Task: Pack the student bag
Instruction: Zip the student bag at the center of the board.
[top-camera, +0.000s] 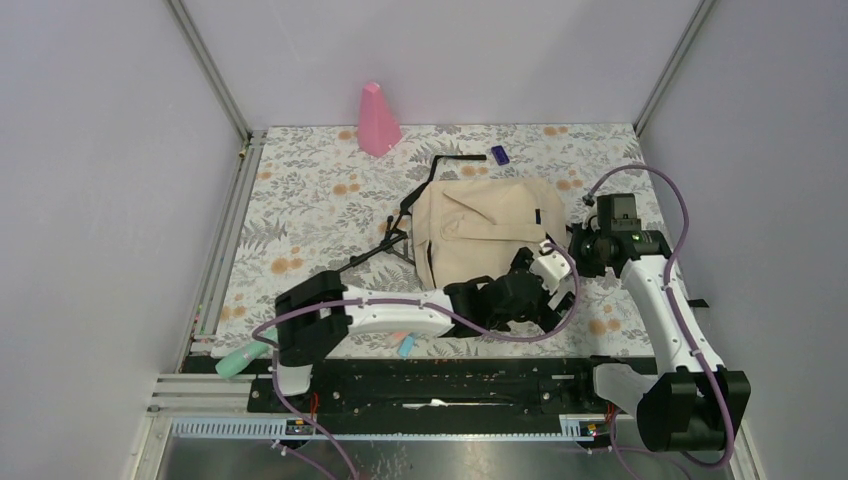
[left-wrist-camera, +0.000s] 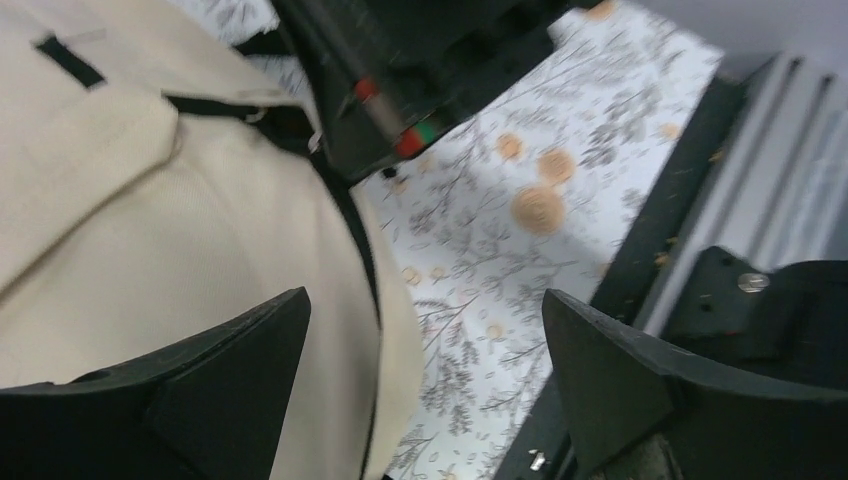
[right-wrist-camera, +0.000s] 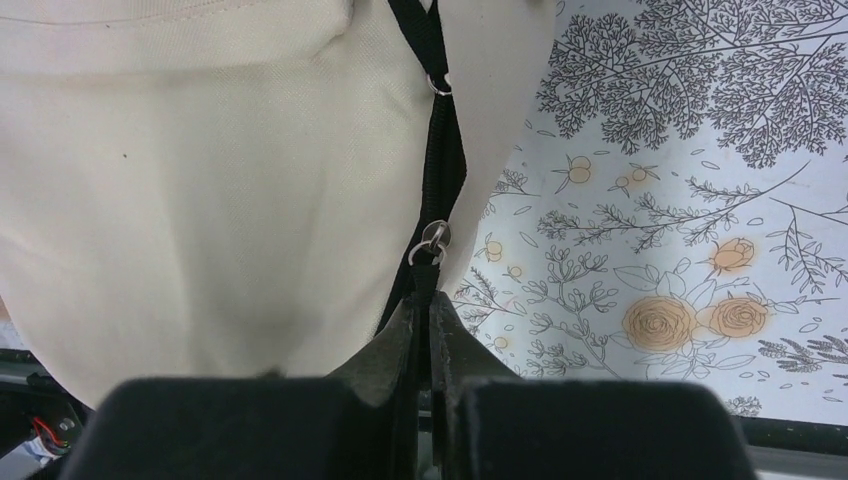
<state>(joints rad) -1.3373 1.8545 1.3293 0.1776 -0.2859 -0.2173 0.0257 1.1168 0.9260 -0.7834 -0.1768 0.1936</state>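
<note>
While the right end effector (right-wrist-camera: 428, 312) is clamped together on the black zipper pull (right-wrist-camera: 425, 278) at the bag's (top-camera: 475, 225) near right corner, the left end effector (left-wrist-camera: 424, 300) hangs just beside it. Its 2 fingers (left-wrist-camera: 230, 370) are spread wide, with only the bag's edge and the floral worktop (top-camera: 310, 190) showing between them. The bag lies flat in the middle of the worktop, beige front up, with black straps (top-camera: 400, 213) trailing off its left side. A small black tab (top-camera: 537, 217) on its front is too small to read. At the far edge, a pink cone (top-camera: 378, 120) stands upright and a small purple item (top-camera: 500, 154) lies near it, both apart from the bag.
</note>
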